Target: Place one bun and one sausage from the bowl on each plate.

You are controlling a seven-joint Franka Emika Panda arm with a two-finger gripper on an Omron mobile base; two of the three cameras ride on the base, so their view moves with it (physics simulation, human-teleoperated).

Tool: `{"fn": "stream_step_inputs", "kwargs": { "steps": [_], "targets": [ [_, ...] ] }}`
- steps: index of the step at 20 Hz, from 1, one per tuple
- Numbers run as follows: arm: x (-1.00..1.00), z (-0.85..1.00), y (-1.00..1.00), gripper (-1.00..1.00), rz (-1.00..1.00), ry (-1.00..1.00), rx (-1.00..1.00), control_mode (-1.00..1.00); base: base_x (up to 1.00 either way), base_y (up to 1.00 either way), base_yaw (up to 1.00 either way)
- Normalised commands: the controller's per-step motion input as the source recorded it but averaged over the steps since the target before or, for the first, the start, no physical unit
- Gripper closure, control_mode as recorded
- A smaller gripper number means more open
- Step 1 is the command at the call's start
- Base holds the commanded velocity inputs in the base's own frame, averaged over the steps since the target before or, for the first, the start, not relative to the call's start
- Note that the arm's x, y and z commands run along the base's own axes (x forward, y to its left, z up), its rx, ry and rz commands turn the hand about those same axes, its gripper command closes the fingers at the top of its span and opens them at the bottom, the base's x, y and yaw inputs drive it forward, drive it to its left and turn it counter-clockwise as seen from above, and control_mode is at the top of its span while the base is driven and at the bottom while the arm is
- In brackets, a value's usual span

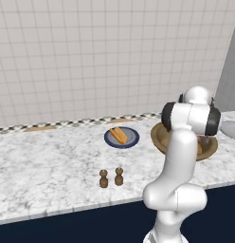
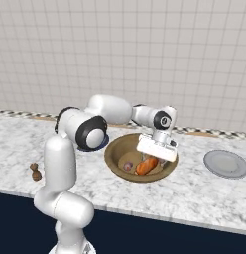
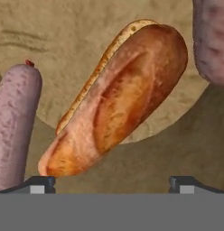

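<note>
— Where's the pincer (image 3: 112,182) now?
— Down over the wooden bowl (image 2: 115,149), jaws spread wide, gripping nothing. A bun (image 3: 118,94) lies right under it, a sausage (image 3: 16,126) on either side.
— And the plates?
— The blue plate (image 1: 131,141) already carries a bun; the grey plate (image 2: 225,163) sits apart on the desk (image 2: 194,198).

two plates (image 1: 122,138), one bowl (image 2: 115,149), two sausages (image 3: 16,126), two buns (image 3: 118,101), two shakers (image 1: 103,179)

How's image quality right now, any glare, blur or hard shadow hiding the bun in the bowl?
Hand view: bun sharp, evenly lit, a curved shadow edge across the bowl floor behind it; the open tool casts nothing on it. Right base view: flat light, no glare; the tool overlaps part of the bun. Left base view: arm blocks most of the bowl.
</note>
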Motion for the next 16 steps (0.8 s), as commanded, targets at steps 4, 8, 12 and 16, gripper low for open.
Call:
{"fn": "stream_step_inputs", "kwargs": {
  "steps": [4, 8, 12, 16],
  "targets": [
    [-0.17, 0.26, 0.39, -1.00, -0.01, -0.25, 0.03, -1.00, 0.00, 0.00, 0.00],
    [0.25, 0.11, 0.25, -1.00, -0.20, -0.06, -0.07, -1.00, 0.00, 0.00, 0.00],
    [0.38, -0.07, 0.00, -1.00, -0.45, 0.00, -0.07, -1.00, 0.00, 0.00, 0.00],
    [0.03, -0.09, 0.00, -1.00, -0.36, 0.08, -0.13, -1.00, 0.00, 0.00, 0.00]
  ]
}}
